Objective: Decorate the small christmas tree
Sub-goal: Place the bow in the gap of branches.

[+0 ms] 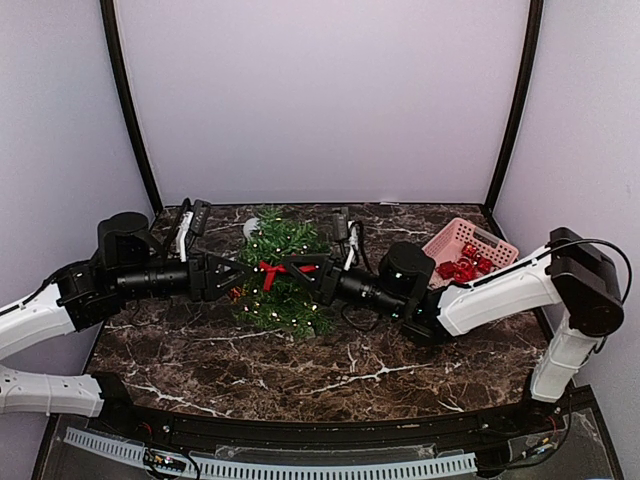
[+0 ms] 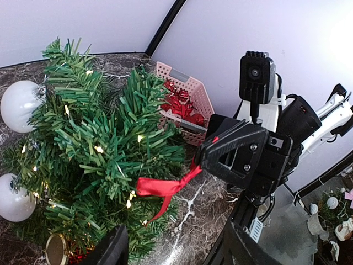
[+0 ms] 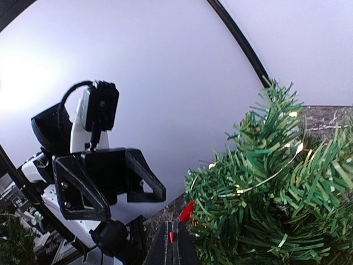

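Note:
The small christmas tree (image 1: pixel 285 272) stands mid-table, dark green with tiny white lights, and also shows in the left wrist view (image 2: pixel 94 149) and the right wrist view (image 3: pixel 276 187). A red ribbon bow (image 1: pixel 272 270) hangs at its near side (image 2: pixel 160 186). My right gripper (image 1: pixel 308 268) is shut on one tail of the ribbon (image 3: pixel 171 237), its fingers (image 3: pixel 185 248) pressed together beside the branches. My left gripper (image 1: pixel 238 275) is open and empty, facing the bow from the left; its fingers (image 2: pixel 110 248) frame the bottom of the left wrist view.
A pink plastic basket (image 1: pixel 482 238) of red ornaments sits at the back right (image 2: pixel 190 91). Two white baubles (image 2: pixel 19 105) (image 2: pixel 14 199) and a gold ornament (image 2: pixel 55 249) hang on the tree. Dark marble table (image 1: pixel 300 370); walls close behind.

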### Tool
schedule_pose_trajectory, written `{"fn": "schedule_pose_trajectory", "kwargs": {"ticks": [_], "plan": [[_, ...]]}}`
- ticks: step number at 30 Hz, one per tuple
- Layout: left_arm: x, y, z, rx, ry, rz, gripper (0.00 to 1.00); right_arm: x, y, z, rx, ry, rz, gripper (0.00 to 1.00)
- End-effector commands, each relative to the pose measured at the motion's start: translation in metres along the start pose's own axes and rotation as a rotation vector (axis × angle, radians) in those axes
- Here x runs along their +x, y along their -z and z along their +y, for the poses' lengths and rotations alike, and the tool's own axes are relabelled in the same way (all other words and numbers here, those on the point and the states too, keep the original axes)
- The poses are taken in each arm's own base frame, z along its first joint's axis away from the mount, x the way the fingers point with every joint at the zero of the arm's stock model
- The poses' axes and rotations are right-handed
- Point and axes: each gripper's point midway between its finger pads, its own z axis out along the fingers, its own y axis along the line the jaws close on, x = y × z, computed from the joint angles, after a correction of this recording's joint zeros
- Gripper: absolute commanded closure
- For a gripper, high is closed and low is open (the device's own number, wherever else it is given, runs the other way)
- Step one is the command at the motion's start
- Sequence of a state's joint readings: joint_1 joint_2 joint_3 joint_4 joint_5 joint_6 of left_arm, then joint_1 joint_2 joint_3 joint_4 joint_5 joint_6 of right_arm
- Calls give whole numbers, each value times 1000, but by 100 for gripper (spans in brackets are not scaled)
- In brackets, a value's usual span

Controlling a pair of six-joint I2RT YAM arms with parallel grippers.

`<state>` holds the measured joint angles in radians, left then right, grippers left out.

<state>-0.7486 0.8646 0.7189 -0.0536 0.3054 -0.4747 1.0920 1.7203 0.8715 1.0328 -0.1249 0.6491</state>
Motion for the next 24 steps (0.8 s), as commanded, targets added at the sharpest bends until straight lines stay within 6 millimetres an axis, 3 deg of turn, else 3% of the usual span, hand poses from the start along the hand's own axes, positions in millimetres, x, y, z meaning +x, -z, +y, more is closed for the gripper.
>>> {"fn": "schedule_pose_trajectory", "kwargs": {"ticks": [1, 9, 24], "plan": [[0, -4, 4, -1, -14, -9, 42, -9, 1, 2, -3, 11, -93, 100], [5, -11, 6, 5, -21, 14, 50, 6, 1, -1, 11, 9, -78, 100], [13, -17, 12, -9, -24, 41, 51, 17, 6, -22, 76, 2, -114, 100]]}}
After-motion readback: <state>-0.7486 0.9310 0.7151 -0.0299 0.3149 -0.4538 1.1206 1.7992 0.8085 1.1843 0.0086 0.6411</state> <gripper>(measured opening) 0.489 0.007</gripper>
